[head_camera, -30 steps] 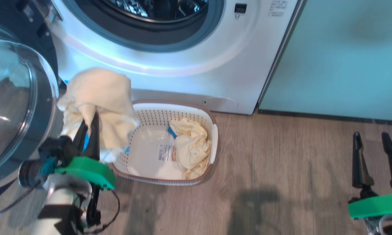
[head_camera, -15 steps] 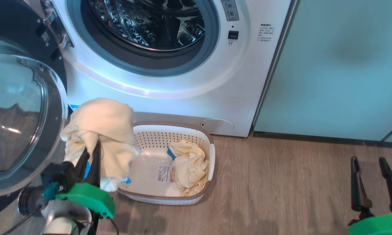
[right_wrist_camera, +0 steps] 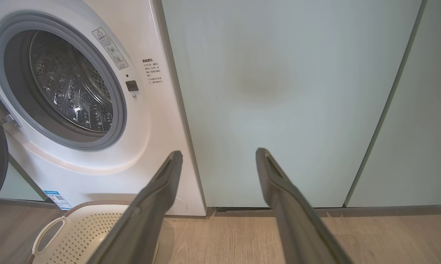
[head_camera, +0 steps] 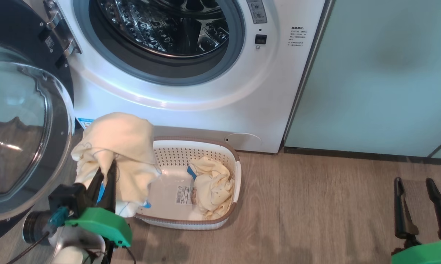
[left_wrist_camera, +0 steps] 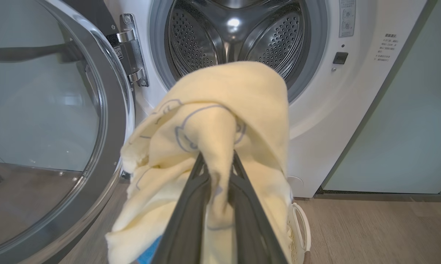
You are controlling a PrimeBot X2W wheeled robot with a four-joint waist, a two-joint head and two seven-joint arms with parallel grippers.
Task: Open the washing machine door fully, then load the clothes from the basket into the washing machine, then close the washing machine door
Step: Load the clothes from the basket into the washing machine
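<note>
We note: washing machine (head_camera: 213,117) white; seal (head_camera: 238,40) grey; drum (head_camera: 158,25) shiny steel, dotted with holes; washing machine door (head_camera: 18,139) rim silver-grey, glass clear. We see lifted garment (left_wrist_camera: 220,110) pale yellow, faint grey-blue bear outlines, blue trim; basket (head_camera: 191,156) cream, perforated, brown rim; cabinet panels (head_camera: 382,73) mint green; floor (head_camera: 316,212) grey-brown woodgrain.

1. Floor (head_camera: 316,205): wood-look planks in a matt grey-brown, with a soft dark shadow (head_camera: 290,258) at the bottom edge of the head view.
2. Cabinet panel (head_camera: 382,73): tall, flat and pale mint-green, it takes up the upper right of the head view and rises straight from the floor.
3. Second panel (right_wrist_camera: 429,128): the same green, just right of the first in the right wrist view, with a thin dark seam (right_wrist_camera: 382,106) between them.
4. Plinth (head_camera: 352,153): a narrow dark strip where the panels meet the floor.
5. Light: even and soft. A faint brownish blotch (right_wrist_camera: 264,80) lies on the first panel.
</note>
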